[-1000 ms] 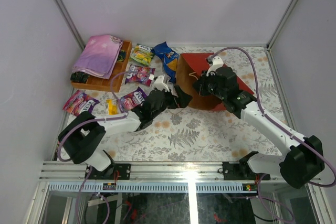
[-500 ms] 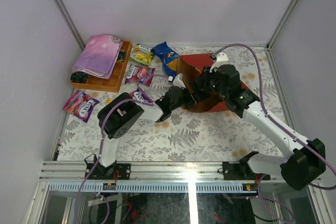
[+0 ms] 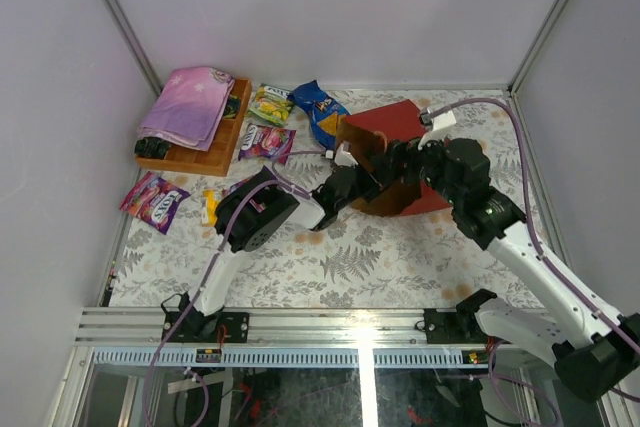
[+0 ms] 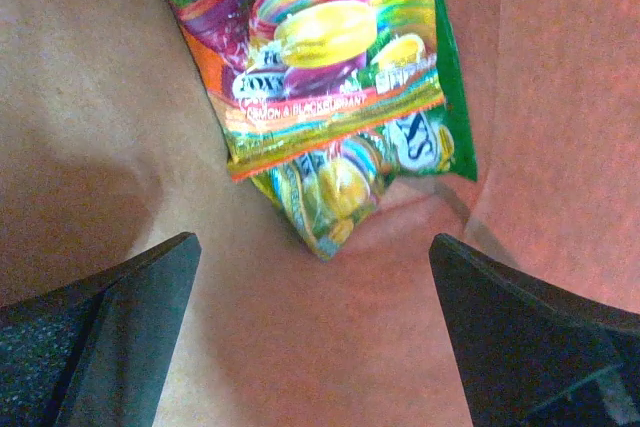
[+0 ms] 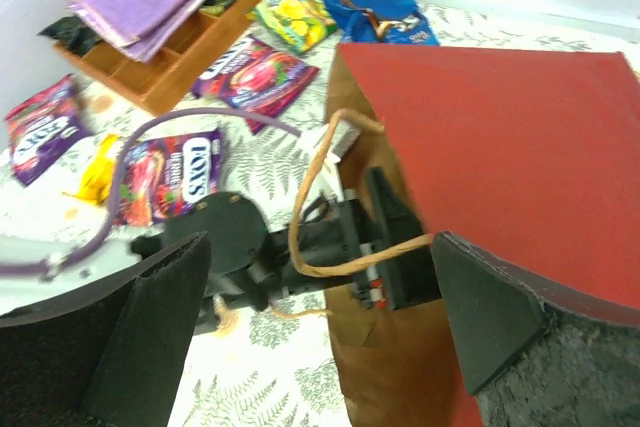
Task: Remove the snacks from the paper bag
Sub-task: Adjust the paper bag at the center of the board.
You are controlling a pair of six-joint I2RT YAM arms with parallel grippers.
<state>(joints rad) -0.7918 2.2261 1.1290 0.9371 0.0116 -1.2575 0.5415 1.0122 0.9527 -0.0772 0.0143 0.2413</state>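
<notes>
Now we are holding our left gripper [image 4: 312,247], jaws wide and empty, inside the paper bag [image 3: 395,122]. We are aiming to pinch the nearest edge of the candy packets [image 4: 330,57] lying ahead. Our right gripper [image 5: 320,239], also wide and empty, is hovering at the mouth.

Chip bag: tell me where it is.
Top view, far centre: the chip bag lies between the green-yellow packet and the red paper bag.

pale lilac walls [image 3: 330,7], metal corner posts [image 3: 120,19], fern-print tabletop [image 3: 370,257], aluminium rail [image 3: 350,322] near edge
</notes>
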